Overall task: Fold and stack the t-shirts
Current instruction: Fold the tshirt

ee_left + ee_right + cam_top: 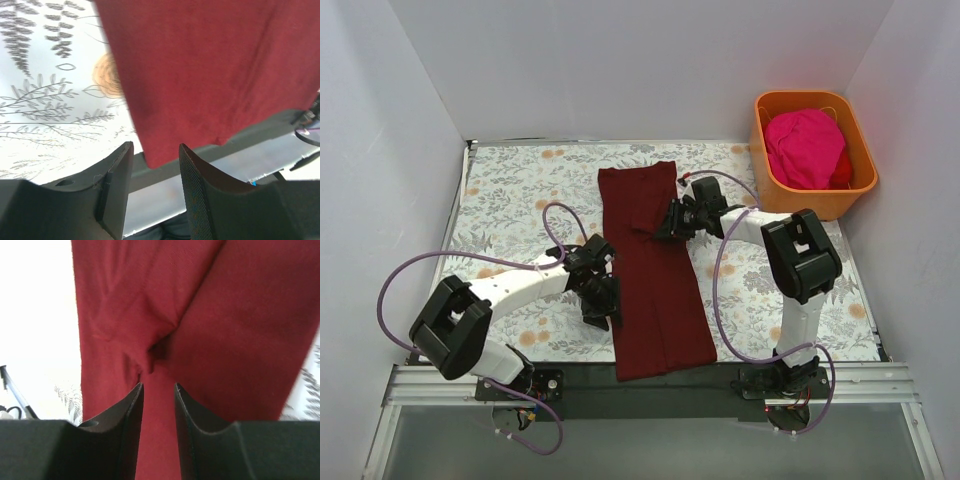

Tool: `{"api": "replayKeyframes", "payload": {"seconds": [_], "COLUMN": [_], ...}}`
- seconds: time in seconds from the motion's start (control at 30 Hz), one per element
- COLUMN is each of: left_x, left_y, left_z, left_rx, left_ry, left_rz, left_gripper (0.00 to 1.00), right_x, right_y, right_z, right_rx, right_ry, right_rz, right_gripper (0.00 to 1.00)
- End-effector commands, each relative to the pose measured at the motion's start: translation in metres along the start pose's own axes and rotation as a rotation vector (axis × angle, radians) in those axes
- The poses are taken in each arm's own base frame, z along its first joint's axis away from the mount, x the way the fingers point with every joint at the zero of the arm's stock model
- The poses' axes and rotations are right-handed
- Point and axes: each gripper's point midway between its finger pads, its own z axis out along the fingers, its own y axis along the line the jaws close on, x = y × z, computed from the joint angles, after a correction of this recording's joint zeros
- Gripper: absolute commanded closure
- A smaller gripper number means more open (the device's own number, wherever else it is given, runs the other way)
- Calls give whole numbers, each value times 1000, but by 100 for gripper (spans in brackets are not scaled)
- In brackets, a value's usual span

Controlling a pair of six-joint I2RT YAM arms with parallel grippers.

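Observation:
The dark maroon t-shirt [655,280] lies folded into a long strip down the middle of the table. My left gripper [601,305] is open and empty at the strip's left edge, near its front end. In the left wrist view [156,145] the shirt's near corner [200,75] lies just past the fingertips. My right gripper [665,222] is over the strip's right edge, further back. In the right wrist view [159,385] its jaws stand slightly apart over the maroon cloth [240,330], with a small pucker just ahead of the tips. The magenta-pink t-shirt [803,147] is bunched in the orange tub.
The orange plastic tub [848,195] stands at the back right corner. The floral tablecloth [510,200] covers the table. White walls close in the left, back and right sides. A dark metal rail [650,385] runs along the front edge; the shirt's end overhangs it.

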Motion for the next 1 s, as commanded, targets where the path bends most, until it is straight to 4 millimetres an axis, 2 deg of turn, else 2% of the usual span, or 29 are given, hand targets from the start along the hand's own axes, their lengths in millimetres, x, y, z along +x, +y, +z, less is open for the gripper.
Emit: {"api": "replayKeyframes", "payload": {"seconds": [0.0,0.13,0.3,0.43,0.63,0.7,0.83,0.97], "left_x": [-3,-12,-16,-12,2,5,11,19], "left_y": [-24,-33,-38,-35,-32,-31,-29,-25], "left_z": [-18,-19,-7,4,19,22,27,31], "left_rx": [85,103,99,83,67,59,43,27], "left_ry": [-15,-31,-4,22,71,82,100,116], "left_rz": [32,52,67,81,91,93,94,96], "left_gripper": [60,60,60,60,60,60,60,60], "right_x": [-33,-60,-84,-96,-125,-140,-149,-155], "right_y": [19,29,16,-2,-22,-21,-26,-26], "right_z": [-29,-32,-15,3,11,11,25,29], "right_rx": [22,21,42,62,63,49,45,33], "right_ry": [-103,-161,-185,-186,-257,-280,-286,-311], "right_rz": [-124,-181,-168,-130,-54,-53,-52,-47], "right_gripper": [63,64,66,66,64,64,64,64]}}
